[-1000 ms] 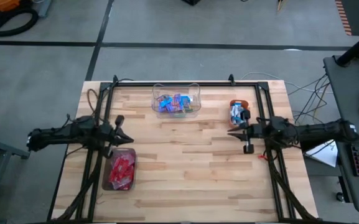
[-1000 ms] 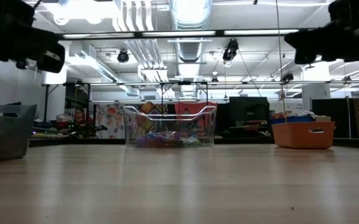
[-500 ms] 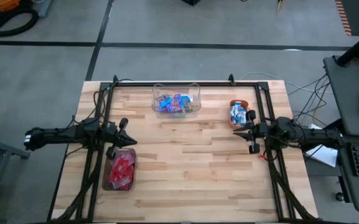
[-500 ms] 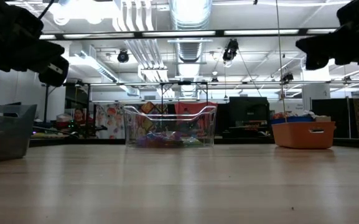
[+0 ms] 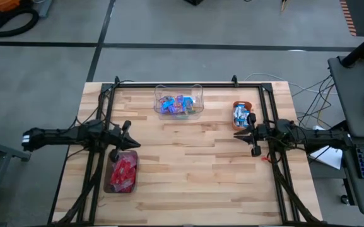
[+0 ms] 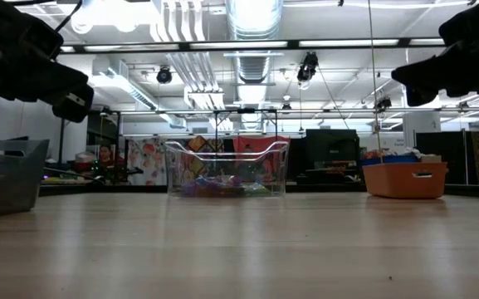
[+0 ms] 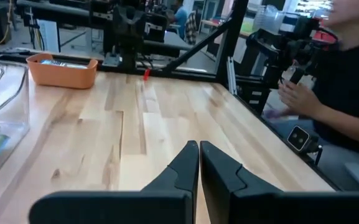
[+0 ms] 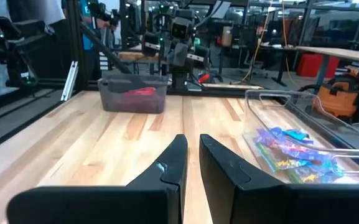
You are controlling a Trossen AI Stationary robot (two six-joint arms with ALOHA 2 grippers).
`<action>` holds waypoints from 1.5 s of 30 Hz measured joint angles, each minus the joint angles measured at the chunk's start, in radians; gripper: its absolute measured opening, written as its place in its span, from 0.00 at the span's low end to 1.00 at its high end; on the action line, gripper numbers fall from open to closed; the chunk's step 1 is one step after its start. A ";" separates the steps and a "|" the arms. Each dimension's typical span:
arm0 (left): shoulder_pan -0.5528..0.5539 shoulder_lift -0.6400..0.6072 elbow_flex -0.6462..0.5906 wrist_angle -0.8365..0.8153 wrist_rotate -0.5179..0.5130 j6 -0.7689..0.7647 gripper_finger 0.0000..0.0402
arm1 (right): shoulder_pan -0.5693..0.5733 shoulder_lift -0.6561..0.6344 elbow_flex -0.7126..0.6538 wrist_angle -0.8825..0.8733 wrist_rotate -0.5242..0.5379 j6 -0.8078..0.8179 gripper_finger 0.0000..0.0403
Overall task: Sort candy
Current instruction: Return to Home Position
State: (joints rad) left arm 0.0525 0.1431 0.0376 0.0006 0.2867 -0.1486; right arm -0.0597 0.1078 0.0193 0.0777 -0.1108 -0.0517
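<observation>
A wooden table (image 5: 194,183) stands on a grey floor. A black frame (image 5: 188,82) runs along its left, far and right edges. At the far edge, in the middle, is a clear box (image 5: 158,94) of mixed candy (image 5: 176,105) in blue, teal and purple wrappers. Toward the far right, just inside the frame, an orange bowl (image 5: 245,103) holds blue-and-white candy (image 5: 239,115). On the near left a dark bin (image 5: 106,183) holds red candy (image 5: 123,171). Open wood stretches across the centre and the whole near right of the table, and the three containers are well apart.

The left gripper (image 5: 133,144) reaches in from the left edge and points toward the centre. Its tip is just past the bin's far right corner. The left wrist view shows its fingers (image 7: 182,168) drawn almost together with only a hairline slit between them. They hold nothing and touch nothing.

The right gripper (image 5: 236,133) comes in from the right edge and faces the left one. Its tip is just on the near side of the bowl. The right wrist view shows its fingers (image 8: 174,162) nearly closed, a slim strip of wood visible between them, and nothing gripped.

In the low view both arms hang high above the tabletop, with clear air between them and the containers. Bare boards run between the two tips. In the left wrist view a person (image 7: 353,93) in dark clothing is beyond the table's right edge, one hand (image 7: 297,96) raised, well away from either gripper.
</observation>
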 joint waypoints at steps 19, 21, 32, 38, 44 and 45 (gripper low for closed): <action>0.000 0.052 0.000 -0.001 0.000 0.000 0.00 | 0.000 -0.002 0.000 0.040 0.000 -0.009 0.09; 0.000 0.052 0.000 -0.001 0.000 0.000 0.00 | 0.000 -0.002 0.000 0.040 0.000 0.001 0.09; 0.000 0.058 0.000 -0.001 0.000 0.000 0.00 | 0.000 -0.002 0.001 0.039 0.000 0.001 0.09; 0.000 0.058 0.000 -0.001 0.000 0.000 0.00 | 0.000 -0.002 0.002 0.039 0.000 0.000 0.09; 0.000 0.058 0.001 -0.001 0.000 0.000 0.00 | 0.000 -0.002 0.002 0.038 0.000 0.000 0.09; 0.000 0.058 0.001 -0.001 0.000 0.000 0.00 | 0.000 -0.002 0.002 0.038 0.000 0.000 0.09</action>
State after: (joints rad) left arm 0.0525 0.2016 0.0383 -0.0005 0.2863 -0.1482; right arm -0.0596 0.1059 0.0208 0.1162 -0.1108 -0.0517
